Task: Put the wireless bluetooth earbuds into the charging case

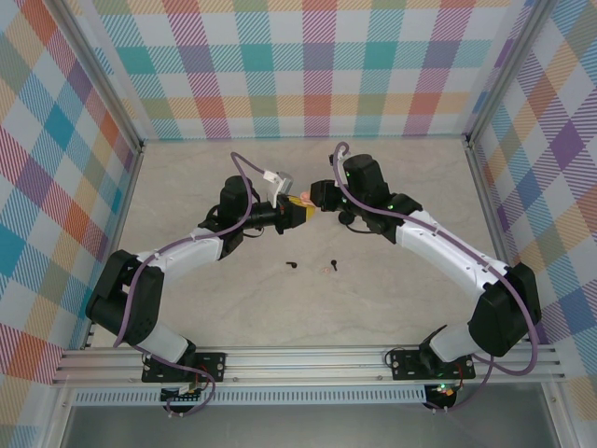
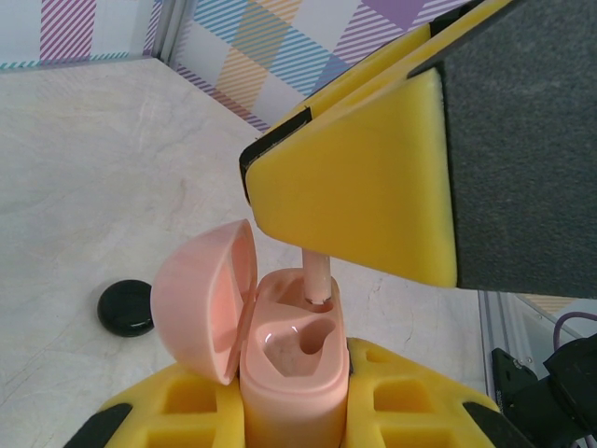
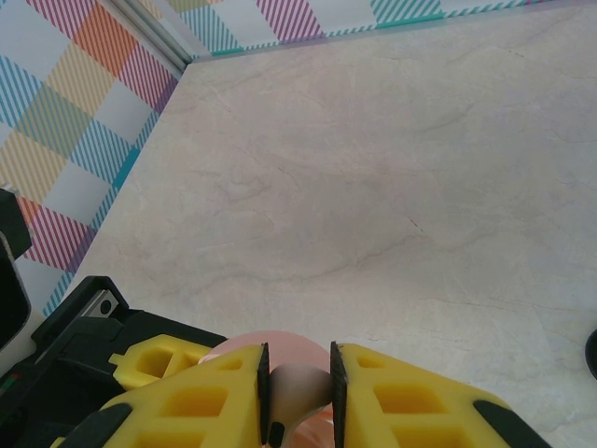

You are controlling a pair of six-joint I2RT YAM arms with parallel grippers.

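Left gripper: the left gripper point(image 2: 294, 403) is closed tight on the lower body of the pink charging case point(image 2: 280, 347), holding it upright above the table point(image 1: 280, 313).
Case state: lid hinged open to the side; 1 socket takes the incoming piece, and the socket beside it looks vacant.
Right gripper: the right gripper point(image 3: 298, 371) is nearly closed, pinching the head of 1 pale pink earbud point(image 2: 317, 276) between its yellow pads.
Earbud position: stem pointing down, tip just entering the far socket of the case; not yet seated, by my judgement.
Other items: 2 small earbuds point(image 1: 290, 266) lie on the table near the arms' meeting point; a black round case point(image 2: 126, 309) rests apart on the table.
Risk 1: the stem may bind on the socket rim if it goes down tilted, which would lever the earbud out of the pinch.
Risk 2: downward push could slide the case in its grip or knock the lid shut.
Risk 3: release before full seating could let the earbud tip out and drop to the table.
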